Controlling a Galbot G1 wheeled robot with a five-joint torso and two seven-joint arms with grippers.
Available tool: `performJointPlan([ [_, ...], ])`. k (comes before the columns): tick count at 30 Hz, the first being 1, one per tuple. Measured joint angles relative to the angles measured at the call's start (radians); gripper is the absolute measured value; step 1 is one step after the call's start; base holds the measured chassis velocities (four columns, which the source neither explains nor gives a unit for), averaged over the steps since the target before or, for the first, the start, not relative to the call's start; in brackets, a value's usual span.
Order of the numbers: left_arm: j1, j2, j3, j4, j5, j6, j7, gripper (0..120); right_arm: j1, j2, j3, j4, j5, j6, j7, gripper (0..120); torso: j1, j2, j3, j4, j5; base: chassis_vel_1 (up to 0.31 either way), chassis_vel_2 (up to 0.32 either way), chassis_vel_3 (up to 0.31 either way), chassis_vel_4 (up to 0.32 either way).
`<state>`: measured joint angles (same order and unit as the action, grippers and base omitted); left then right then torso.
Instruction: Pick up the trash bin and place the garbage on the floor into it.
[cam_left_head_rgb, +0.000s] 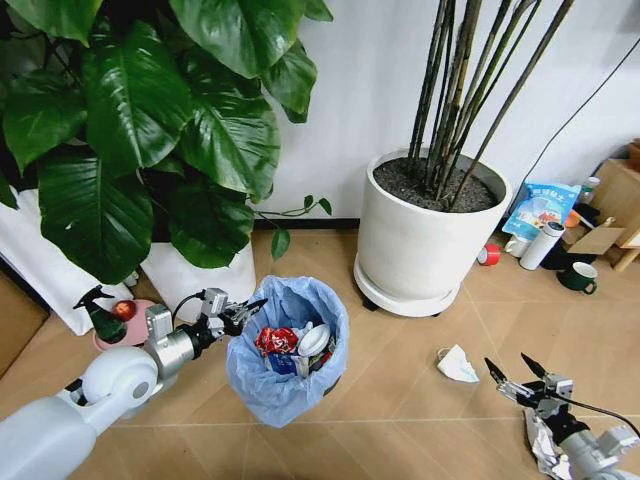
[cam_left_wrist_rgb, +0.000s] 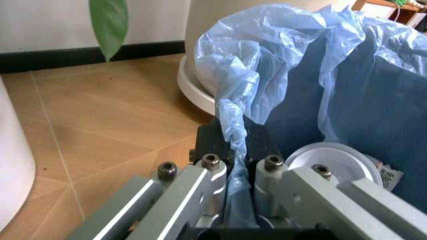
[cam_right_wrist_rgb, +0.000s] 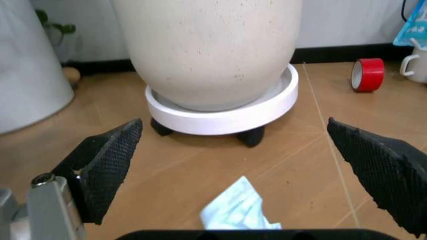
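Note:
The trash bin (cam_left_head_rgb: 288, 372), wrapped in its crinkly light-blue bag, is on the floor (cam_left_head_rgb: 400, 400) in front of me. Inside lie a crumpled red wrapper (cam_left_head_rgb: 274, 340) and a white lid (cam_left_head_rgb: 314, 340). My left gripper (cam_left_head_rgb: 243, 314) is shut on the bin's left rim, pinching the blue bag (cam_left_wrist_rgb: 233, 135) between its fingers, with the white lid (cam_left_wrist_rgb: 328, 156) just beyond. A pale-blue and white face mask lies on the planks to the right. My right gripper (cam_left_head_rgb: 506, 360) hangs open a little short of it, the mask (cam_right_wrist_rgb: 239, 209) below its spread fingers (cam_right_wrist_rgb: 110, 162).
A large white plant pot (cam_left_head_rgb: 425, 235) on a wheeled tray stands behind the mask. A red tape roll (cam_left_head_rgb: 489, 255), white thermos (cam_left_head_rgb: 541, 245) and green mug (cam_left_head_rgb: 578, 277) lie farther right. A black-topped spray bottle (cam_left_head_rgb: 103, 316) and another leafy plant's pot (cam_left_head_rgb: 205, 275) are left.

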<state>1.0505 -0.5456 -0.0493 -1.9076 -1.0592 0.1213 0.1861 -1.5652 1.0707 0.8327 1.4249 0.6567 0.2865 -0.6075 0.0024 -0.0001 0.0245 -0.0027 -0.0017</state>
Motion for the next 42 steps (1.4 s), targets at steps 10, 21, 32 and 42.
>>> performJointPlan([
  [10, -0.022, 0.003, 0.023, 0.005, -0.005, 0.002, 0.000, 0, 0.129, -0.053, -0.108, -0.134, -0.233, -0.017, 0.072, 100, 0.000, 0.000, 0.000, 0.0003, -0.0003, 0.000, 0.000, 0.000, 0.000],
  [21, -0.070, 0.011, 0.063, 0.022, -0.019, 0.003, -0.002, 0, 0.371, -0.084, -0.301, -0.394, -0.328, -0.062, 0.086, 100, 0.000, 0.000, 0.000, 0.0004, -0.0001, 0.000, 0.000, 0.000, 0.000],
  [32, -0.093, 0.004, 0.077, 0.029, -0.027, 0.008, -0.010, 0, 0.402, -0.092, -0.352, -0.435, -0.307, -0.090, 0.126, 100, 0.000, 0.000, 0.000, -0.0001, -0.0001, 0.000, 0.000, 0.000, 0.000],
  [42, -0.111, -0.002, 0.090, 0.035, -0.034, 0.010, -0.014, 0, 0.469, -0.078, -0.409, -0.504, -0.294, -0.102, 0.151, 100, 0.000, 0.000, 0.000, 0.0000, -0.0003, 0.000, 0.000, 0.000, 0.000],
])
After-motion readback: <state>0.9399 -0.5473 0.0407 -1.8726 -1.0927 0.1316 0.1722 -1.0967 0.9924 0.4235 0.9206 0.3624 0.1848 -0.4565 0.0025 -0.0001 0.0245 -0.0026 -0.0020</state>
